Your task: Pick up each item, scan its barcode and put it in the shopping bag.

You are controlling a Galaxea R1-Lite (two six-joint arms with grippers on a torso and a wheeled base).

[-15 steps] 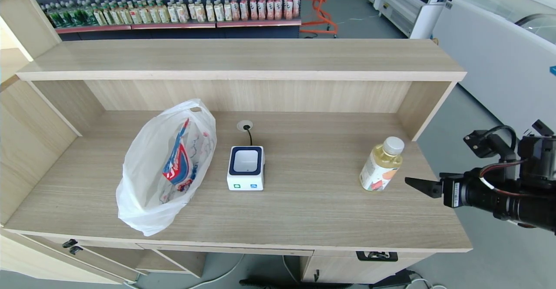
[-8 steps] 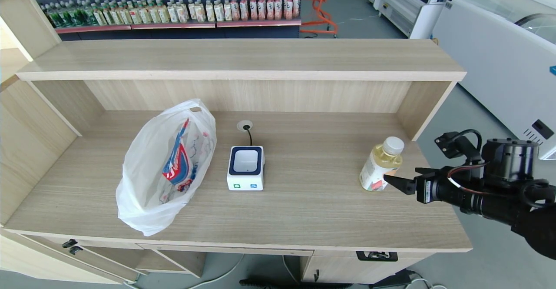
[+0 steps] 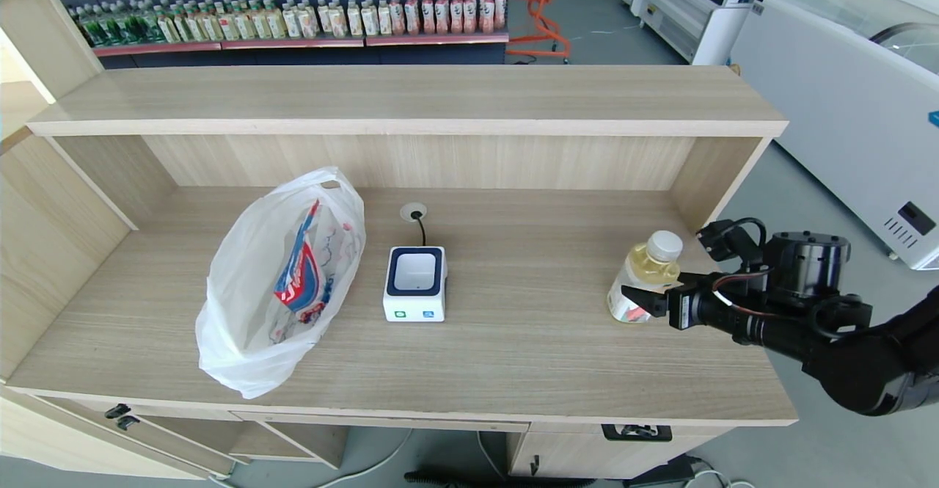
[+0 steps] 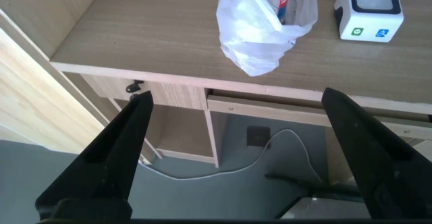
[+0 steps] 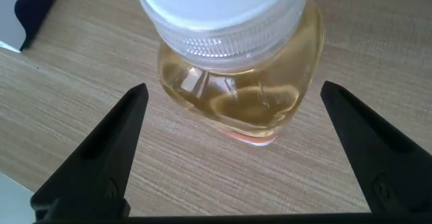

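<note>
A bottle (image 3: 642, 279) of yellow drink with a white cap stands upright at the right end of the wooden counter (image 3: 528, 341). My right gripper (image 3: 651, 290) is open at the bottle's level, its fingers on either side of it. In the right wrist view the bottle (image 5: 236, 82) sits between the fingers of the right gripper (image 5: 234, 89), apart from both. A white shopping bag (image 3: 279, 282) with a red and blue packet inside lies at the left. The white scanner (image 3: 415, 282) sits mid-counter. My left gripper (image 4: 237, 94) hangs open in front of and above the counter's front edge, with the shopping bag (image 4: 263, 21) and the scanner (image 4: 368, 11) beyond it.
The counter has a raised back ledge (image 3: 411, 99) and side walls (image 3: 708, 180) close to the bottle. A cable runs from the scanner to a grommet (image 3: 414, 213). Bare wood lies between scanner and bottle. Drawers (image 4: 270, 106) sit under the front edge.
My right arm has moved left along the counter until its open fingers flank the bottle. Bottle, bag and scanner have stayed put.
</note>
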